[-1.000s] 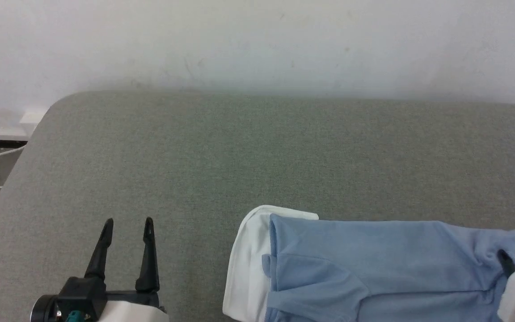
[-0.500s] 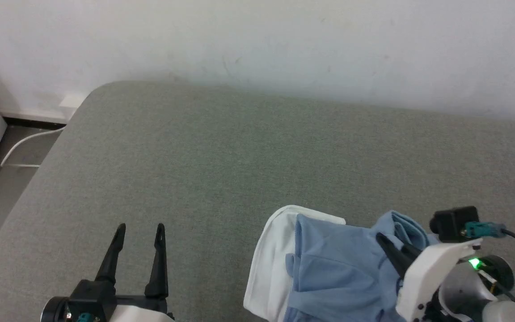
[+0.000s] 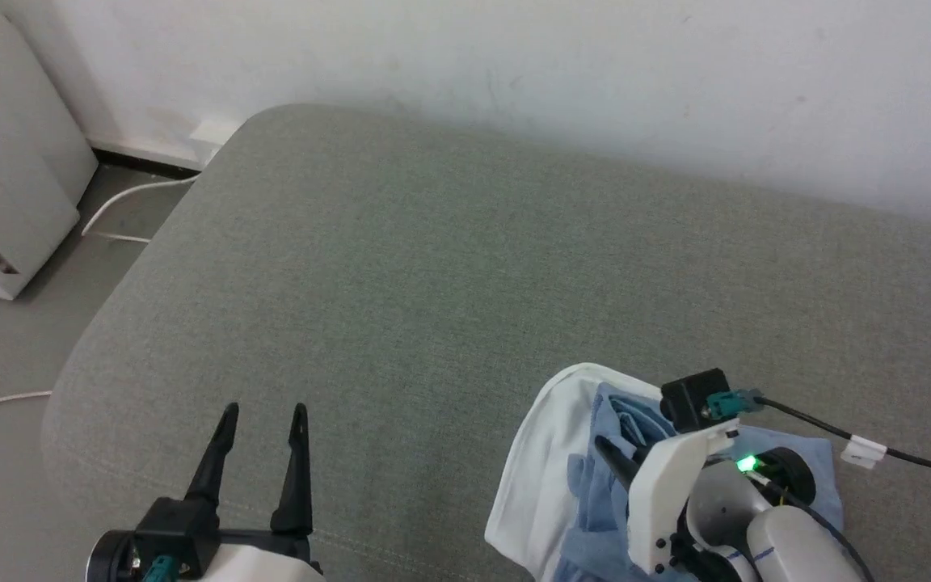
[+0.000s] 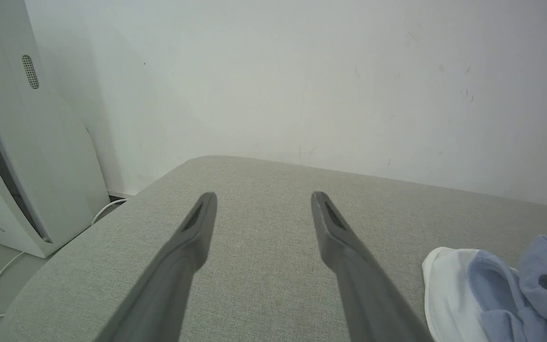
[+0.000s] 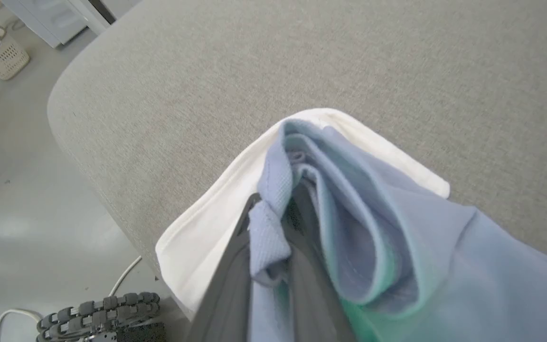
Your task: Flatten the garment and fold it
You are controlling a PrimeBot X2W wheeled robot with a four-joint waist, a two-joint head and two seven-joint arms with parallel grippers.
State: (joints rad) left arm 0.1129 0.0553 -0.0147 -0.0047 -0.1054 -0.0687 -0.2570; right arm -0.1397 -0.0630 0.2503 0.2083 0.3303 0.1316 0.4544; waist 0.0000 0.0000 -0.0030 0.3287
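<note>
Firmly, the right tool (image 3: 604,446) is pinched narrow on a bunched fold of the garment (image 3: 591,493), with light blue knit gathered between its dark fingers. A flat white cloth sticks out from under the heap's left side. The heap lies on the grey fabric bench (image 3: 433,283), on its near right part. Well apart to the left, the left tool (image 3: 264,411) hovers over bare bench, fingers spread wide and holding nothing. Past the bench's far left corner, a white appliance (image 3: 5,162) stands on the floor, with a white cable (image 3: 130,194) beside it.
</note>
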